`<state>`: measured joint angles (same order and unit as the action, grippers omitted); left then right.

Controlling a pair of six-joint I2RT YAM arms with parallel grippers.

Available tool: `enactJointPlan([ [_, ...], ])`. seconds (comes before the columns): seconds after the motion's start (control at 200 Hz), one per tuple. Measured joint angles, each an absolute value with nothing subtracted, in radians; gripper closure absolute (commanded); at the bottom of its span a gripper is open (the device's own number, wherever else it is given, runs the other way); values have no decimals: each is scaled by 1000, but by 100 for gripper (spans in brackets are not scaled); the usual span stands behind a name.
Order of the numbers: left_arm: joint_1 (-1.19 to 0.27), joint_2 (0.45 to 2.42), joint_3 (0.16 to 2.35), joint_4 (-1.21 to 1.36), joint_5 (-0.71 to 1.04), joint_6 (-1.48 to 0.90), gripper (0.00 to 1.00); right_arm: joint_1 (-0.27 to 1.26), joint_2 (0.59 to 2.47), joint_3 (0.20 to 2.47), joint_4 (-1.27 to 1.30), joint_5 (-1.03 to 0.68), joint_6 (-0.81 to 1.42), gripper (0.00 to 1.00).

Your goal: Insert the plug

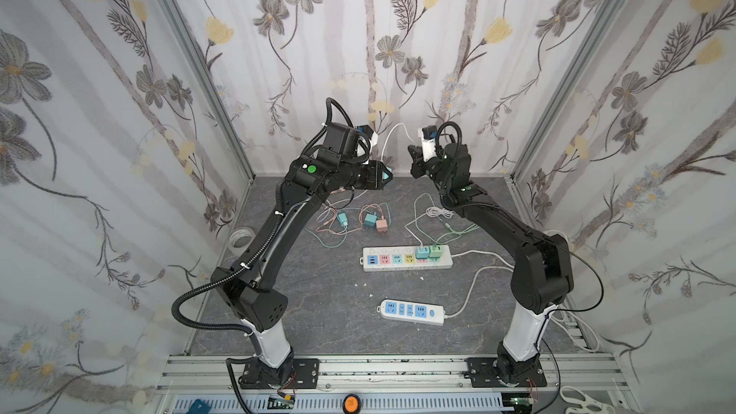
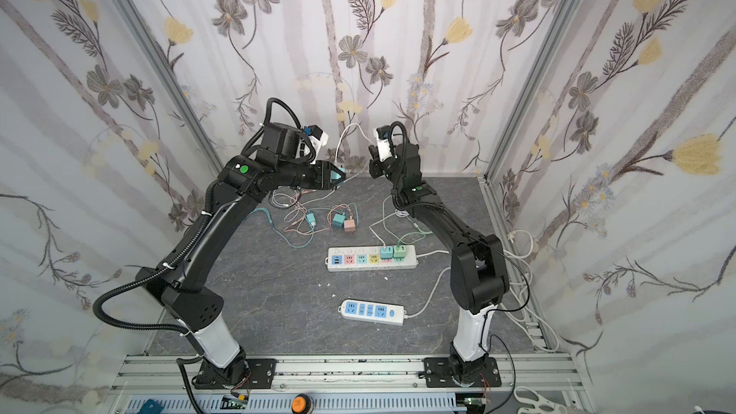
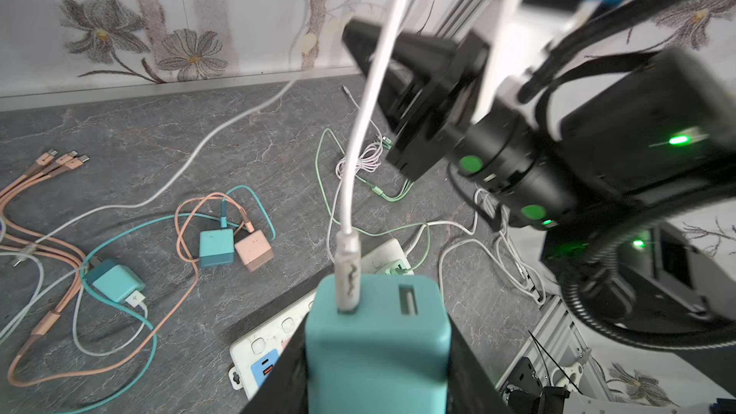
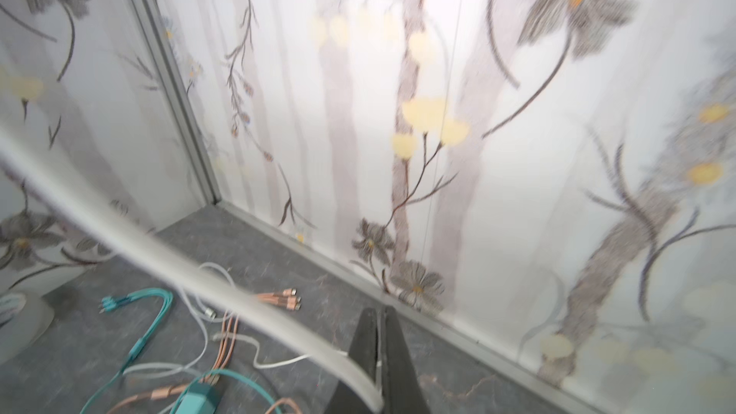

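Observation:
A teal cube plug is held in the air over the back of the table, with my left gripper shut on its sides. A white cable sits in one of the plug's two slots and arcs up to my right gripper. That gripper is shut on the white cable, which runs in between its black fingers. The white power strip with coloured sockets lies below on the table.
A teal charger and a green one stand in the strip's right end. A second strip with blue sockets lies nearer the front. Loose teal and pink chargers with tangled cables lie at the back left.

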<state>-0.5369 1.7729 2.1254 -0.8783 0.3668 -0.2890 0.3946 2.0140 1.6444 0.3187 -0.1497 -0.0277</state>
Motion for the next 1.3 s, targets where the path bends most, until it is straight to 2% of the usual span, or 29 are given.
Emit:
enactJointPlan([
  [0.205,-540,1866,2281,-866,360,-265,72,381,2045,1914,331,-74,-62,100],
  [0.415,-546,2023,2487,-859,341,-215,73,348,2178,2177,313,36,-94,100],
  [0.525,-550,2089,2568,-833,325,-183,72,323,2223,2240,290,68,-100,100],
  [0.685,-560,2114,2498,-743,271,-136,72,313,2213,2161,274,76,-127,100],
  [0.874,-576,2155,2374,-716,255,-93,75,305,2115,1739,284,49,-162,100],
  [0.919,-581,2159,2351,-716,255,-81,75,302,2092,1663,271,38,-165,92],
  [0.989,-584,2159,2321,-713,255,-67,75,299,2046,1560,250,22,-165,72],
  [1.174,-581,2150,2236,-703,256,-41,76,299,1876,1378,122,-26,-149,36],
  [1.224,-579,2150,2232,-706,259,-30,77,293,1838,1351,76,-45,-147,31],
  [1.304,-577,2149,2229,-703,268,-16,77,286,1787,1316,-16,-46,-125,29],
])
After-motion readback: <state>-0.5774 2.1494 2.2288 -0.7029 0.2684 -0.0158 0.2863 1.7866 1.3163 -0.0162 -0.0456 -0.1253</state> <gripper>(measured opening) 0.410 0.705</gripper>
